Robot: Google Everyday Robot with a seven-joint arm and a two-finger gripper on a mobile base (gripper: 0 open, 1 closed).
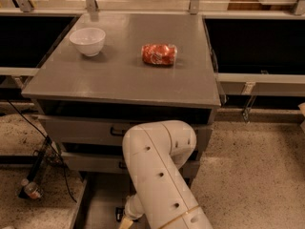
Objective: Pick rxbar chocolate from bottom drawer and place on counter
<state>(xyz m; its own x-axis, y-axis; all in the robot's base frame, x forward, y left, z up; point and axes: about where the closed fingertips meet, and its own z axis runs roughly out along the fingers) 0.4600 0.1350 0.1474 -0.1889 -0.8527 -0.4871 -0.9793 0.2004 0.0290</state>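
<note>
Cables trailed over the speckled floor at the far left, with a small plastic bottle lying near them. Up on the counter, a white bowl stood upright near the back left corner. Below the counter's front edge sat two grey drawers with dark handles, and beneath them the bottom drawer was pulled out, its plain grey floor showing.

Low over that drawer, at the bottom edge of the view, the gripper reached down, mostly hidden behind the arm. It was wide open, but whether it had hold of anything could not be told. A small dark patch lay touching or just left of the gripper, inside the drawer. Whether it was the rxbar chocolate could not be told, and no black bar lay on the counter.

The thick white arm rose from the lower middle, bent in front of the drawer fronts and turned back down. Further right on the counter, a red can lay on its side, well apart from the bowl.
</note>
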